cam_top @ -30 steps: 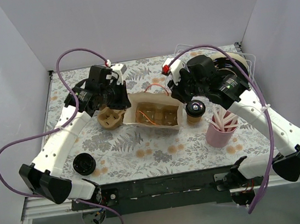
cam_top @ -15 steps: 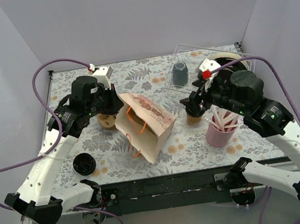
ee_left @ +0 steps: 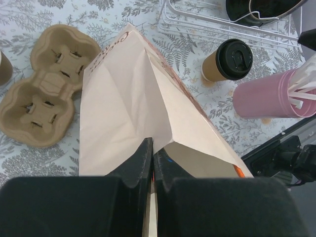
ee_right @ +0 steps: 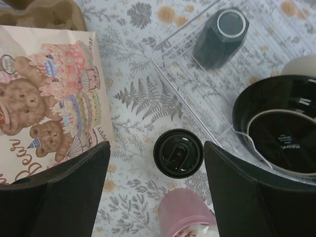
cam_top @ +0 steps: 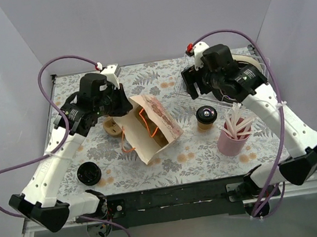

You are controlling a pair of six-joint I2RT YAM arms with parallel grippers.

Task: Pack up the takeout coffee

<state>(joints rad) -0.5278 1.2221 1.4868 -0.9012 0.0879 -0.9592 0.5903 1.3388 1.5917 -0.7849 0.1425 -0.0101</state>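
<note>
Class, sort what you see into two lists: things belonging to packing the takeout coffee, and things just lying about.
For the job: takeout coffee, paper bag.
Lying about: cardboard cup carrier, pink cup, wire rack, grey mug, black bowl.

Top view high, from behind; 2 wrist views close, looking down; all share takeout coffee (cam_top: 206,114).
</note>
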